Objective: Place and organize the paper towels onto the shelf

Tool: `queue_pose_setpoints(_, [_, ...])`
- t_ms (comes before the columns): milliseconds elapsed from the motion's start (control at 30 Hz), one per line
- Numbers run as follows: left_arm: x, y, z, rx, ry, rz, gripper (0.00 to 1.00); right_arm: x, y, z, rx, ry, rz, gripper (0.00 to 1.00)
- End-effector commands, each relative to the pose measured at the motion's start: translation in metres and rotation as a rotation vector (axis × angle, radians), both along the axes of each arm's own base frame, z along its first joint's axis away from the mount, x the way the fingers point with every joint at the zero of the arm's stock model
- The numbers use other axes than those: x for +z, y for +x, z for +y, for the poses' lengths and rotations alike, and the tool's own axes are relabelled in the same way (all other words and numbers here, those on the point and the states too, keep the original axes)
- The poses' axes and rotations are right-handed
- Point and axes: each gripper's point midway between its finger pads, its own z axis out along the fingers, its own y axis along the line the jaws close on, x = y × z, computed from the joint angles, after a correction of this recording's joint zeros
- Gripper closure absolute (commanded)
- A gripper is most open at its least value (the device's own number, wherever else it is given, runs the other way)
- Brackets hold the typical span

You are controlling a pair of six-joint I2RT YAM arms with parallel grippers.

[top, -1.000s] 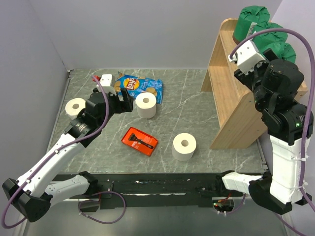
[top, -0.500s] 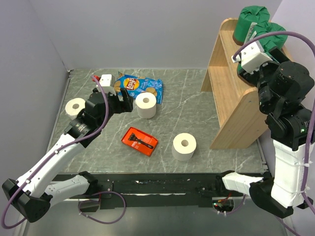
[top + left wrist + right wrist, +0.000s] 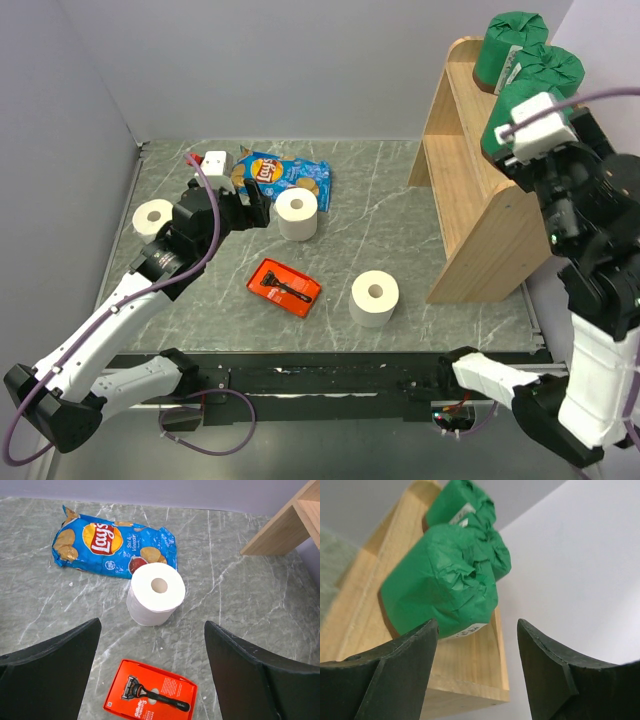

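Green-wrapped rolls (image 3: 548,72): all three stand in a row on the upper level of the shelf (image 3: 470,190), along its right side. We read that as packing the top first and leaving the lower level for the white ones. Right pincer (image 3: 476,624) is spread and holds nothing. The nearest green roll (image 3: 440,585) stands on the board just ahead of the fingertips, off to the left and apart, so to us it looks set down. Left pincer (image 3: 150,627) is also spread wide and empty, hovering over the middle of the surface (image 3: 400,200). It's aimed at the central white roll (image 3: 155,592), which stands on end ahead of the fingertips, untouched, just beside the Lay's chip bag (image 3: 115,542). We judge that roll is the next pick. The left-edge white roll (image 3: 155,215) and the near-edge white roll (image 3: 374,298), close to the shelf's foot, are both well apart from either pincer. The Gillette razor tray (image 3: 150,697) lies on the near side of the central roll and isn't part of the job.
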Motion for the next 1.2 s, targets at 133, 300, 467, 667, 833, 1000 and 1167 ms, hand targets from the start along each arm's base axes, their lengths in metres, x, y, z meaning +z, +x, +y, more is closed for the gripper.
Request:
queue_pose_setpoints(133, [0.016, 0.000, 0.005, 0.021, -0.035, -0.050, 0.09, 0.042, -0.010, 0.047, 0.288, 0.229, -0.226, 0.43])
queue_pose_setpoints(300, [0.017, -0.001, 0.007, 0.032, -0.035, -0.054, 0.09, 0.028, 0.026, 0.080, 0.402, 0.357, -0.233, 0.66])
queue_pose_setpoints(467, [0.016, -0.001, 0.009, 0.038, -0.034, -0.054, 0.09, 0.005, 0.061, 0.094, 0.396, 0.412, -0.157, 0.71])
queue_pose_setpoints(667, [0.016, 0.000, 0.007, 0.033, -0.034, -0.054, 0.09, -0.027, 0.101, 0.094, 0.312, 0.377, -0.090, 0.70])
queue_pose_setpoints(833, [0.016, 0.001, 0.008, 0.037, -0.031, -0.054, 0.09, -0.040, 0.119, 0.082, 0.218, 0.371, -0.108, 0.69])
queue_pose_setpoints(1000, [0.013, 0.002, 0.007, 0.038, -0.024, -0.045, 0.09, -0.052, 0.127, 0.068, 0.118, 0.340, -0.094, 0.69])
queue_pose_setpoints(1167, [0.012, 0.003, 0.007, 0.040, -0.026, -0.045, 0.09, -0.057, 0.114, 0.041, 0.007, 0.257, -0.114, 0.69])
